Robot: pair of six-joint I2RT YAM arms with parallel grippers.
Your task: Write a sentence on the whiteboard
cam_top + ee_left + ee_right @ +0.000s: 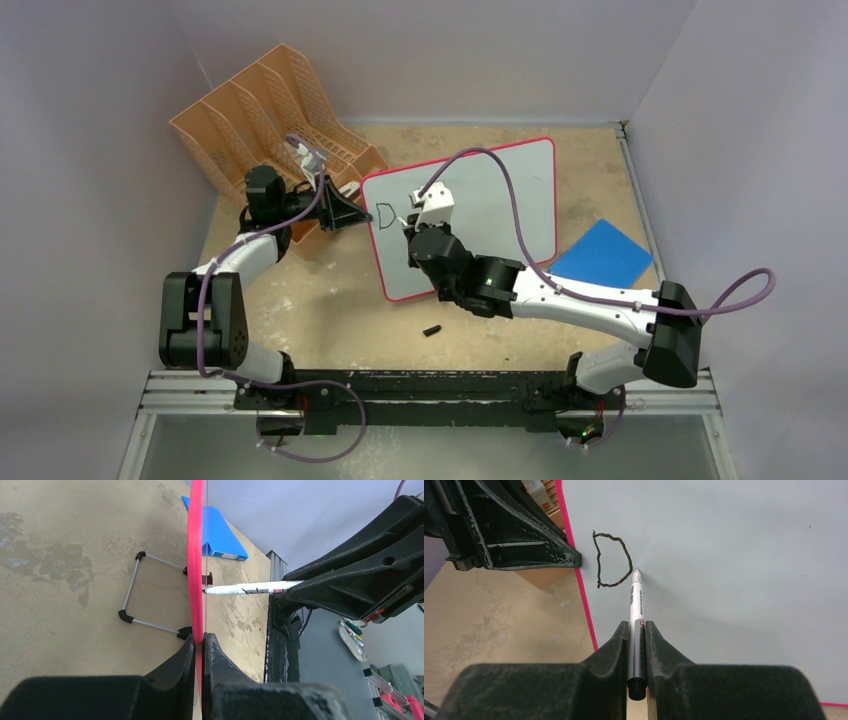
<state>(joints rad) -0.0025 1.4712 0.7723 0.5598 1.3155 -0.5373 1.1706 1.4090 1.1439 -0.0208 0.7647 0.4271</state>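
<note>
The whiteboard [500, 190] with its red-pink frame stands tilted on the table. My left gripper [358, 212] is shut on its left edge; in the left wrist view the fingertips pinch the frame [196, 555], left gripper [202, 639]. My right gripper [637, 627] is shut on a silver marker [637, 597], whose tip touches the whiteboard [724, 555] just right of a black letter D [611, 560]. That D [388, 213] is all of the sentence that shows. The marker [250, 588] meets the board edge-on in the left wrist view.
An orange file rack [270, 120] stands behind the left gripper. A blue pad [602, 253] lies right of the board. A small black marker cap [432, 329] lies on the table in front of the board. The board's wire foot [150, 595] rests on the table.
</note>
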